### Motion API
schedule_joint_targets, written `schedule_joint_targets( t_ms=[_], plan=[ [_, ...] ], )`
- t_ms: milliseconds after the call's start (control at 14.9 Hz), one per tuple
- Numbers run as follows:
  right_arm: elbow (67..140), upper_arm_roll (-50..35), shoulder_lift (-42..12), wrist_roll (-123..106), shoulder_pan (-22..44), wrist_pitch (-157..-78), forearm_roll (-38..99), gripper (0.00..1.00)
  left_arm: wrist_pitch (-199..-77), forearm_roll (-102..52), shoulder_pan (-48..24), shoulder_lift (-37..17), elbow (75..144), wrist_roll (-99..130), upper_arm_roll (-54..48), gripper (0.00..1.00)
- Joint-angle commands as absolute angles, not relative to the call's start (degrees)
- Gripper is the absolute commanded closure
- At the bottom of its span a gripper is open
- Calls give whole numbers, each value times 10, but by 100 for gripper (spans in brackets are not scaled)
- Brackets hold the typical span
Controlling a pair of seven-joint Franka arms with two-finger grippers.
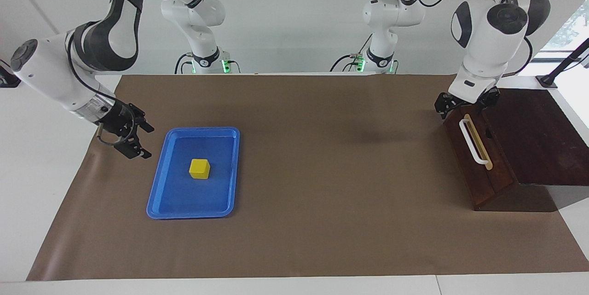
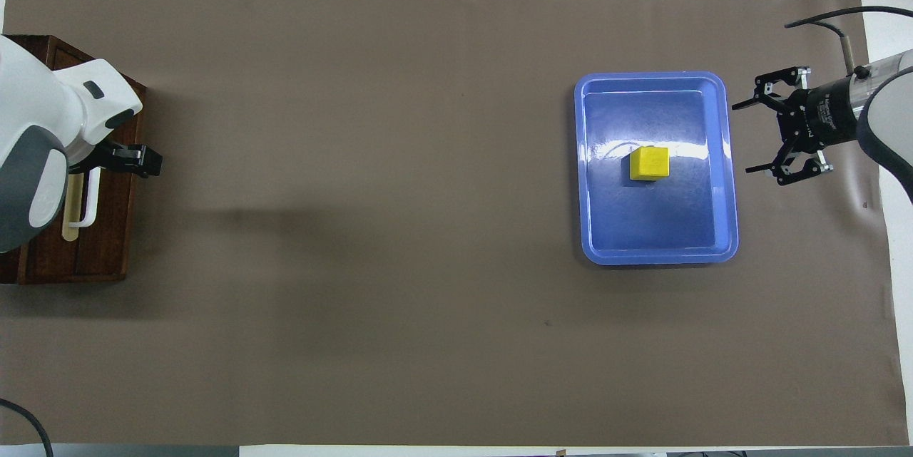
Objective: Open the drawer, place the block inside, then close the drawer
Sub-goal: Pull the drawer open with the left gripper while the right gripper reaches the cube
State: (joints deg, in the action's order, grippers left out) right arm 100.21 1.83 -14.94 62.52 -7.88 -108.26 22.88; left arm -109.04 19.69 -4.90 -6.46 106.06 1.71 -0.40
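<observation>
Where smooth blue tray point(image 1: 161, 193) dips, glossy yellow cube point(image 1: 199, 169).

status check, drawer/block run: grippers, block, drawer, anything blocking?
Right gripper jaws open, beside blue tray. Left gripper open, above drawer front's upper edge. Drawer shut, handle untouched. Block in tray, nothing in the way.

Colours on the table

Bright yellow block point(image 1: 199, 168) in plain blue tray point(image 1: 158, 193); dark brown drawer point(image 1: 469, 157) with white handle point(image 1: 470, 141) on tan strip point(image 1: 484, 150); flat brown mat point(image 1: 322, 147), unpatterned.
</observation>
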Motion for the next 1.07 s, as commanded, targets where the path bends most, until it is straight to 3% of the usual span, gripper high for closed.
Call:
schedule_joint_targets(
  t_ms=[0, 1007],
  plan=[
    [1030, 13, -160, 605, -87, -1100, 283, 0, -1139, 238, -48, -69, 1087, 12, 2, 0],
    [1042, 12, -234, 620, -59, -1185, 402, 0, -1249, 278, -28, -121, 1107, 24, -1, 0]
  ],
)
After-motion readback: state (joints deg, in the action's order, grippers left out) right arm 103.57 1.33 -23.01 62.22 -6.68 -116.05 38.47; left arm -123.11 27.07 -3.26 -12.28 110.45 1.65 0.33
